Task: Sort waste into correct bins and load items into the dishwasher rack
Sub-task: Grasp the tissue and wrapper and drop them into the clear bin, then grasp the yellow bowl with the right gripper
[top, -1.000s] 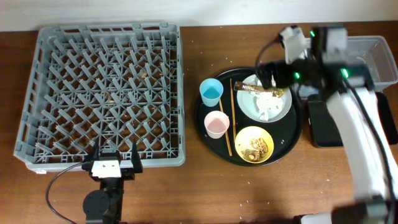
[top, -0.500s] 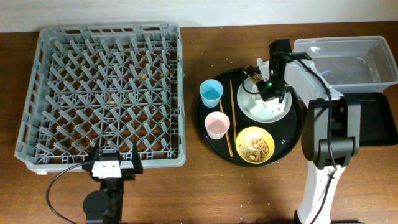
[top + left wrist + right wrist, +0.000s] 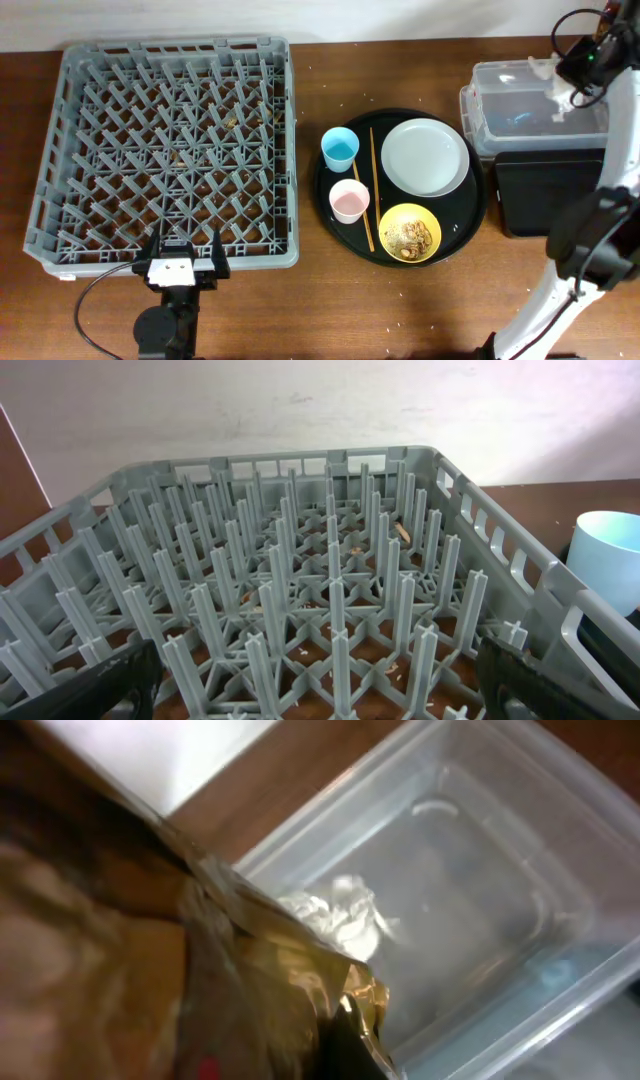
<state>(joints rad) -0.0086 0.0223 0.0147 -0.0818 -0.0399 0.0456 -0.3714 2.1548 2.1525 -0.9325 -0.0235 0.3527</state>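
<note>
The right gripper (image 3: 585, 62) is hovering at the far right corner of the table, over the open top of the clear tub (image 3: 500, 140). In the right wrist view a shiny brown and gold wrapper (image 3: 270, 1000) is filling the near part of the picture. It is hiding the fingers, so whether they are clamping it or have parted cannot be told.

The wrapper's long axis is running diagonally down toward the tub, with its crinkled lower end hanging above the tub's inside. A crumpled white napkin (image 3: 340, 915) is hanging from the gripper above the tub just beyond that end. The drop is probably straight down, with no sideways reach needed.

The flat black tray (image 3: 550, 190) is sitting just on the near side of the tub.

The left gripper (image 3: 182, 262) is waiting well away, at the near edge of the grey rack (image 3: 165, 150), with its fingers spread wide apart and holding nothing. The right arm is clearly the nearer one to the tub.
</note>
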